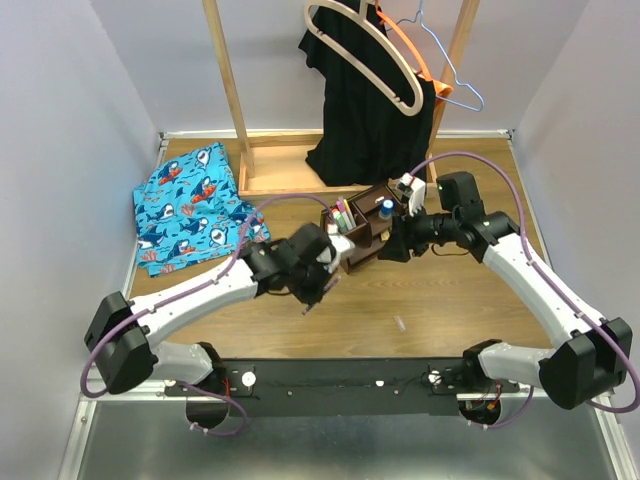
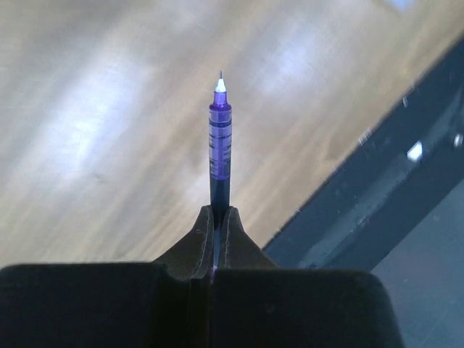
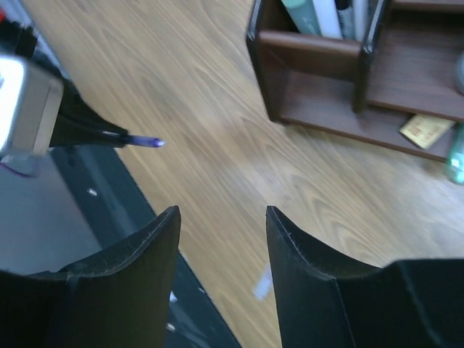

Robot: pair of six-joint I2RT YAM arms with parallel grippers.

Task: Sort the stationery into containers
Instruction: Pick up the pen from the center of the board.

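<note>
wooden tabletop (image 1: 430, 300) fills the view, with a blue shark-print cloth (image 1: 190, 205) lying near its far left corner. right of the cloth, toward the middle, the left hand (image 2: 217, 217) is pressed together, pinching a thin purple pen (image 2: 220, 138) whose tip sticks out over bare wood. just beside it stands the dark brown organizer (image 1: 365, 235), with markers (image 1: 345, 213) upright in one slot and a small blue bottle (image 1: 386, 208) further right in it. the right hand (image 3: 221, 214) hovers at the organizer's right side, fingers spread, holding nothing.
</note>
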